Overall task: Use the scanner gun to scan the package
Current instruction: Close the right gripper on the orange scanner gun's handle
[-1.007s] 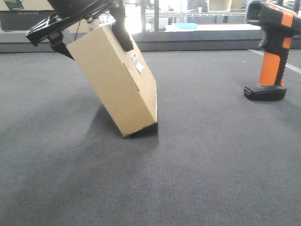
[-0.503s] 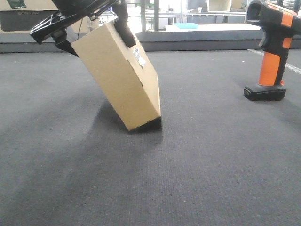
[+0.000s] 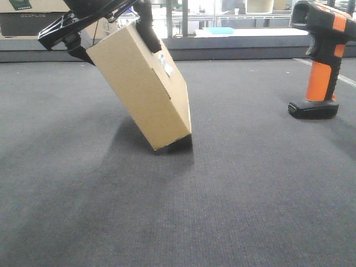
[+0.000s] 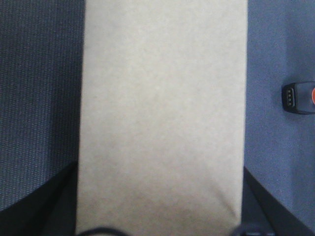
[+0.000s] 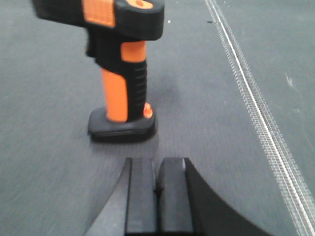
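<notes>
Since a second ago the package (image 3: pixel 142 89) has been carried slightly rightward at much the same tilt, while the scanner gun (image 3: pixel 322 61) has not shifted. Package now stands tilted, its lower corner resting on the grey carpeted surface (image 3: pixel 250 194) and its upper end clamped across the narrow width by the left gripper (image 3: pixel 114 41); the wrist view confirms a finger on each side of the box. The white barcode label (image 3: pixel 165 65) faces right, toward the scanner. Right gripper (image 5: pixel 157 191) hangs empty just short of the scanner, fingers pressed together. Assessment: the box looks light and stiff, since it keeps its shape when held by one end, but plain cardboard is smooth and may pivot in the clamp. The scanner appears rigid and top-heavy on its flat black base (image 5: pixel 120 132); the ribbed orange handle (image 5: pixel 120 88) is the sound place to grip, and the fingers must spread first.
</notes>
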